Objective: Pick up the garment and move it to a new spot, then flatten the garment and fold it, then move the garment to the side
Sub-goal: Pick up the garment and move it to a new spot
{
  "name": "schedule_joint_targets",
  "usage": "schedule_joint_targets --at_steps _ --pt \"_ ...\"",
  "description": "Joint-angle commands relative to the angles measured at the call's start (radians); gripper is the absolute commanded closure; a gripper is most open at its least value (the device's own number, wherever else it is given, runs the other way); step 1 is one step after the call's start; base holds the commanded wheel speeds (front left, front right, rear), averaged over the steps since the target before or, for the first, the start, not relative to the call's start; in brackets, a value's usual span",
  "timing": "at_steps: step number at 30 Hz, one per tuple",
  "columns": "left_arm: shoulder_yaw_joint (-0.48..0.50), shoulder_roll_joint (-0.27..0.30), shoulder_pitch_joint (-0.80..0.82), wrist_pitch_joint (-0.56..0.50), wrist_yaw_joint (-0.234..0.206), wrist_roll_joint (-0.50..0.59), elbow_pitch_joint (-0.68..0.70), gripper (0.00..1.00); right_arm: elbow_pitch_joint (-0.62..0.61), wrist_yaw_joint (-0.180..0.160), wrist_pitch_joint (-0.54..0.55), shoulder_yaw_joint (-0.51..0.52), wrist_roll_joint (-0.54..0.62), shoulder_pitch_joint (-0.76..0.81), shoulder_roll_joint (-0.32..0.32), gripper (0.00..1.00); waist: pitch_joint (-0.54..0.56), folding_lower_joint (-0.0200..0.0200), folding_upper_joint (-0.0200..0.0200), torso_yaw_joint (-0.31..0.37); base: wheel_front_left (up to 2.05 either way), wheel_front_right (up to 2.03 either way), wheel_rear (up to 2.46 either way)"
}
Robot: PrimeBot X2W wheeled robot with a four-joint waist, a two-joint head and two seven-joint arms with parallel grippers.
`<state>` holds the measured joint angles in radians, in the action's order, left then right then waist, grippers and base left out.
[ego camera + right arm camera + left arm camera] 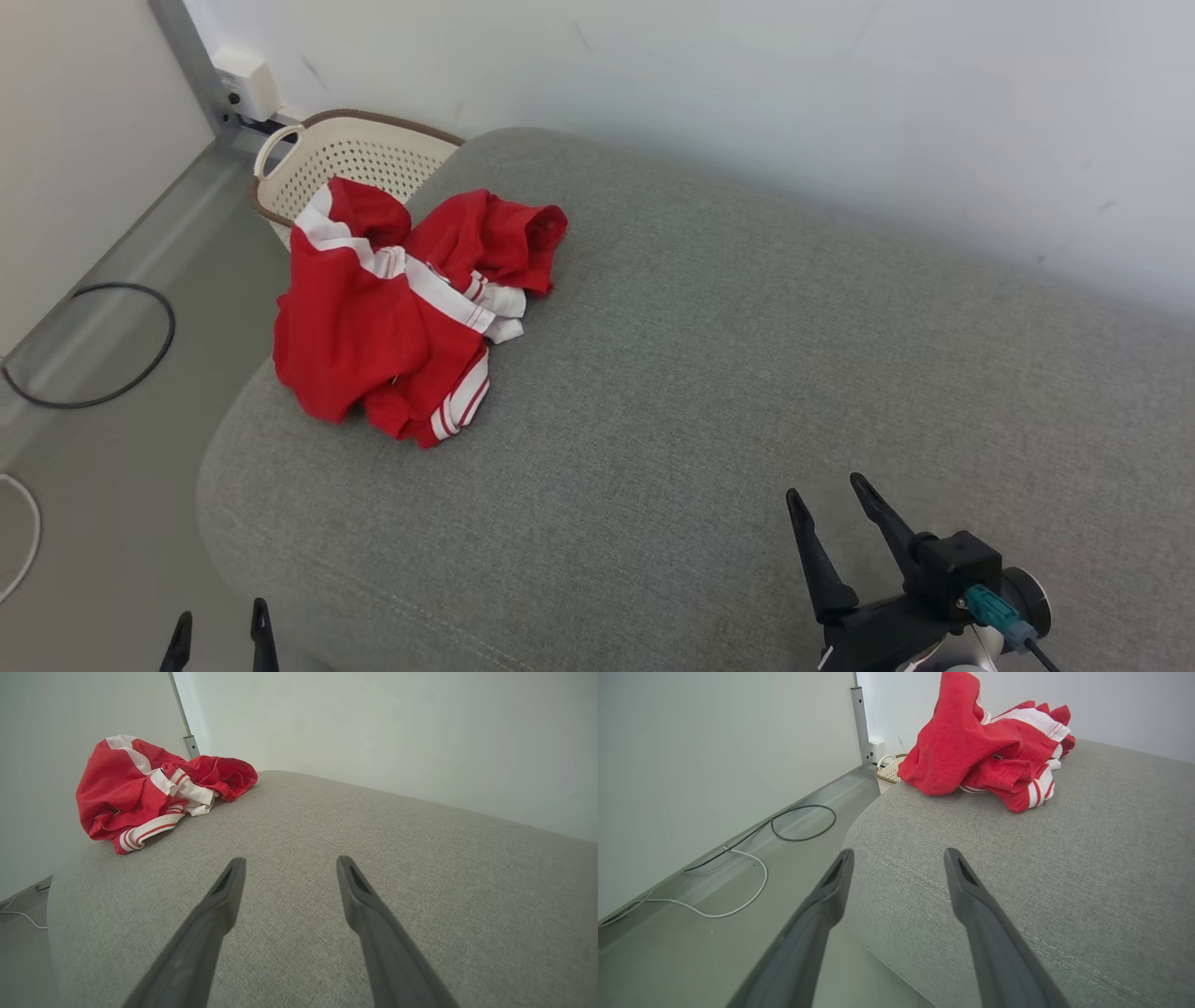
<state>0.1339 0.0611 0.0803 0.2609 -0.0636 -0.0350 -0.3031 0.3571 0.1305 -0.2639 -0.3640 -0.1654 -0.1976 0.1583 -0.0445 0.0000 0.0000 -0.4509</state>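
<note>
A crumpled red garment (pixel 392 308) with white stripes lies in a heap at the far left corner of the grey cushion (pixel 728 373). The left wrist view has the garment (pixel 971 751) ahead and to the right, and the right wrist view has the garment (pixel 140 793) ahead on the left. My left gripper (pixel 219 621) is open at the bottom left, off the cushion's front corner, with nothing between its fingers. My right gripper (pixel 826 499) is open above the cushion's near right part, also with nothing in it, far from the garment.
A cream perforated basket (pixel 345 159) stands on the floor behind the cushion's left corner, partly hidden by the garment. A black cable loop (pixel 93 345) and a white cable (pixel 23 532) lie on the grey floor at the left. Pale walls close the back and left.
</note>
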Motion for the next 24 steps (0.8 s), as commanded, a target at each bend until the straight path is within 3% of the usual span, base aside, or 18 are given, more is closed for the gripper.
schedule_joint_targets --at_steps 1,13,24 --pt "0.007 0.001 -0.009 0.007 -0.001 -0.014 0.005 0.00 0.001 0.000 -0.001 -0.004 -0.004 -0.008 0.003 0.00 -0.006 0.0000 0.0000 -0.025 0.00 0.00 0.00" --pt "0.084 -0.002 0.086 0.007 0.109 -0.071 -0.035 0.00 -0.001 0.000 -0.001 -0.021 -0.010 -0.026 0.035 0.00 -0.052 0.0000 0.0000 0.050 0.00 0.00 0.00" --pt "0.131 0.104 0.334 0.006 0.161 -0.025 -0.134 0.00 -0.009 0.000 -0.001 -0.028 -0.018 -0.061 0.084 0.00 -0.145 0.0000 0.0000 0.129 0.00 0.00 0.00"
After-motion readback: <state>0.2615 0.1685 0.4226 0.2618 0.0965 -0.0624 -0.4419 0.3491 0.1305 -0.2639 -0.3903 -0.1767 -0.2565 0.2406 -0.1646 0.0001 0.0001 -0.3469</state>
